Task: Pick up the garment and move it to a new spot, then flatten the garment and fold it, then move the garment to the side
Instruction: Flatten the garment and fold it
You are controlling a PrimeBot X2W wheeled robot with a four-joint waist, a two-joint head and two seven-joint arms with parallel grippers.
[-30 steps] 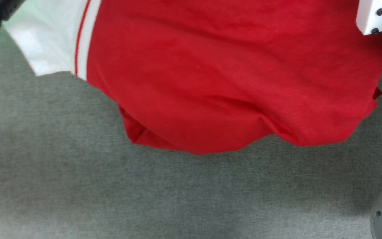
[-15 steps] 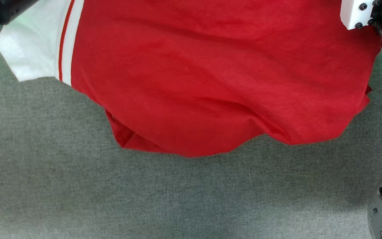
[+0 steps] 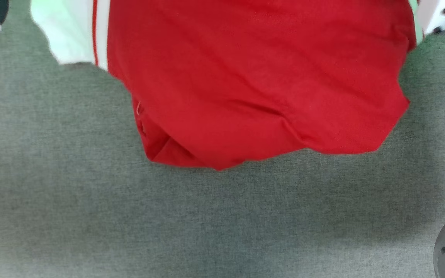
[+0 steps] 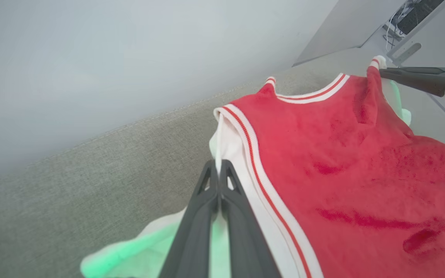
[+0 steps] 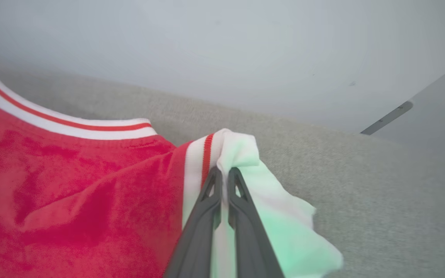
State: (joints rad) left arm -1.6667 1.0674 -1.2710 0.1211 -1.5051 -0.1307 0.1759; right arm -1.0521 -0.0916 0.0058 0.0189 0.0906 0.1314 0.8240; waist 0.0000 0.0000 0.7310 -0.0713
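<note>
Head view: red body of garment [image 3: 261, 85] hanging over grey bench [image 3: 207, 224], lower hem bunched, white sleeve with striped trim at far left. Wrist views add the grips. Left wrist view: left end effector [image 4: 218, 170] pressed together, pinching white sleeve edge beside the trim; striped collar further on. Right wrist view: right end effector [image 5: 222, 172] pinching the other white sleeve at its trim.
</note>
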